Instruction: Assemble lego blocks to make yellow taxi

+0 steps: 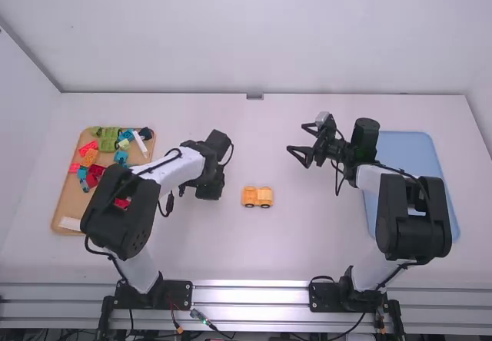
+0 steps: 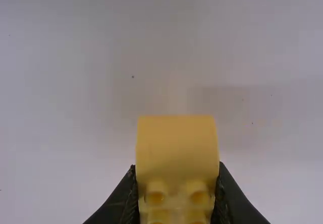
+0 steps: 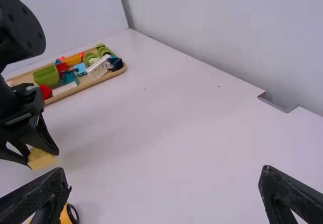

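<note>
Yellow studded brick (image 2: 176, 148): clamped in left gripper (image 3: 43, 156).
Wheeled taxi body (image 1: 257, 196): on the table (image 1: 254, 256), near it.
Right gripper (image 3: 164, 172): fingers apart.
Join: I'd square them up, then press evenly.

White counter (image 1: 307, 253) with two trays
In the high view, a wooden tray (image 1: 69, 196) lies left, a blue tray (image 1: 411, 149) right, a yellow-orange wheeled piece (image 1: 257, 196) at lower centre.

Wheeled yellow piece (image 3: 64, 217) partly beyond the right wrist view's bottom edge
</note>
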Robot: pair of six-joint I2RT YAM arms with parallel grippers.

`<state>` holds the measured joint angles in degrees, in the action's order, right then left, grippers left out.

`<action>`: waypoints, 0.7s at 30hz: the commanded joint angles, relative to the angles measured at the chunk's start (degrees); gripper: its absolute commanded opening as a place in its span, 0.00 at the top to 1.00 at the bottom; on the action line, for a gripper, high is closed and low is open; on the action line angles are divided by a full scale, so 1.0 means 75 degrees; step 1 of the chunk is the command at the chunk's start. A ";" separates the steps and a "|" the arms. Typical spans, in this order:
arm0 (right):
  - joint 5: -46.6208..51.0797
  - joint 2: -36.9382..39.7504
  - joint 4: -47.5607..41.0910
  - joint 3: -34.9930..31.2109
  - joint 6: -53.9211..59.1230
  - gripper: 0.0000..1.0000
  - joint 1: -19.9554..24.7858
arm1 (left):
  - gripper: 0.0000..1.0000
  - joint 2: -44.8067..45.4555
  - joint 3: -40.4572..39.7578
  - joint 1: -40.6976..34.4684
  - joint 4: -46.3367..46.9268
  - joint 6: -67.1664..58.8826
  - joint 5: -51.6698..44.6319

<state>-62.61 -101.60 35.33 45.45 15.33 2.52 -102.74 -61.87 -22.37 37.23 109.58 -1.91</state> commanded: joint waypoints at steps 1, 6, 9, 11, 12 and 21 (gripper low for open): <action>-0.0064 0.0219 -0.0044 -0.0064 -0.0012 0.01 0.0009 | 0.98 0.0023 0.0052 -0.0160 0.0064 0.0274 0.0003; -0.0047 0.0219 -0.0178 -0.0064 0.0006 0.01 0.0009 | 0.98 -0.0291 0.0050 -0.0370 -0.0233 0.0396 0.0026; -0.0058 0.0219 -0.0201 -0.0064 -0.0015 0.01 0.0009 | 0.98 -0.0414 0.0050 -0.0364 -0.0230 0.0533 0.0020; -0.0067 0.0219 -0.0233 -0.0064 -0.0012 0.01 0.0009 | 0.98 -0.0458 0.0052 -0.0361 -0.0227 0.0557 -0.0026; -0.0064 0.0219 -0.0239 -0.0061 -0.0012 0.01 0.0009 | 0.97 -0.0463 0.0052 -0.0367 -0.0221 0.0557 0.0000; -0.0050 0.0219 -0.0425 -0.0064 0.0213 0.01 0.0009 | 0.98 -0.0463 0.0166 -0.0361 -0.0271 0.0729 0.0108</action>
<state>-62.63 -101.56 32.16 45.45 16.47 2.52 -105.75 -61.84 -25.02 35.16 113.91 -1.48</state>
